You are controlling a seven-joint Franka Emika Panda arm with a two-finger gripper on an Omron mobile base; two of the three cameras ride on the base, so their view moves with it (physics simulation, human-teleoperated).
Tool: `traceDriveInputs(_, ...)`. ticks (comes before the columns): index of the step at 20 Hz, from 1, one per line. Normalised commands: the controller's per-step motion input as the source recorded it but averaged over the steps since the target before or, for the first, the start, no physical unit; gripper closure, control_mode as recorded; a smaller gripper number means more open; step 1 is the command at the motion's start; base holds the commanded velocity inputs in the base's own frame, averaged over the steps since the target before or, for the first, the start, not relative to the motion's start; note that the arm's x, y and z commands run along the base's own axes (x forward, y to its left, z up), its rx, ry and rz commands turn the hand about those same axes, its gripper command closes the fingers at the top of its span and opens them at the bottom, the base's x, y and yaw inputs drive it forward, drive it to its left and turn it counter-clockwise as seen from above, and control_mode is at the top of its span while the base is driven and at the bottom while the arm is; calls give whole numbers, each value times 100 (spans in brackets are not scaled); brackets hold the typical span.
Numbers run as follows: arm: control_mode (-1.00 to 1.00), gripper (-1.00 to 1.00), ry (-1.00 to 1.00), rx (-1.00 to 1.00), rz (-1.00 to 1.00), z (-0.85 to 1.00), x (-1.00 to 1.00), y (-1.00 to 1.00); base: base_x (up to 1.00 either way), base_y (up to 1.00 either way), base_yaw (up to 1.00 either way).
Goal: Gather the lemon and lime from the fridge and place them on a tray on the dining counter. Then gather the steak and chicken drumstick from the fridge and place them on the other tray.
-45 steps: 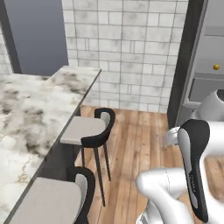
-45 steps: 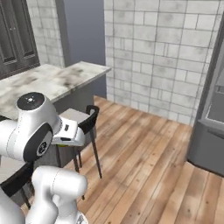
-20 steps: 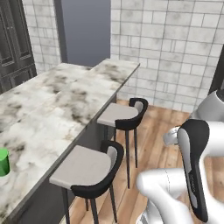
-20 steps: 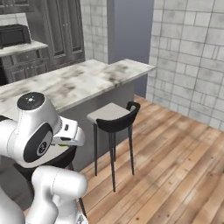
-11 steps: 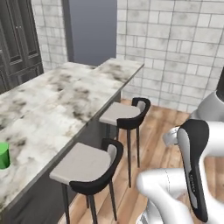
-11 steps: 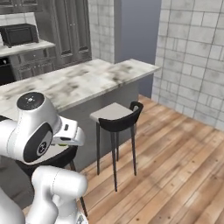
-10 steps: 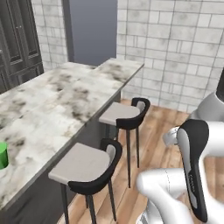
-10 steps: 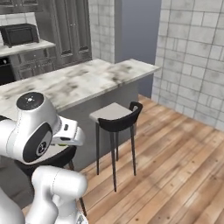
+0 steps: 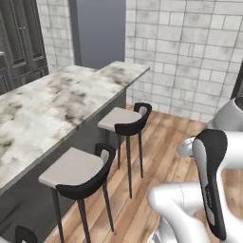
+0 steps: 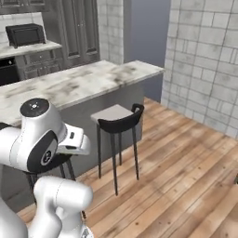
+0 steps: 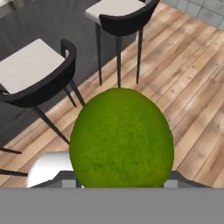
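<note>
1 lime [image 11: 121,139] in gripper | stools [image 9: 78,172] by dining counter [image 9: 52,102] | no writing legible

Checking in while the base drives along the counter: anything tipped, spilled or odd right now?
Nothing stands out. The round bright green lime sits large and centred in the hand view, apparently held. The long white marble-look dining counter shows no spill, and the two black-backed stools beside it stand upright on the wooden floor.
</note>
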Motion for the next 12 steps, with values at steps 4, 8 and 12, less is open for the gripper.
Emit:
traceDriveInputs(4,100,100,0,0,0,0,0,0,-99,34,19)
traceDriveInputs(8,100,100,0,0,0,0,0,0,-67,68,32)
traceDriveInputs(12,100,100,0,0,0,0,0,0,-16,77,40)
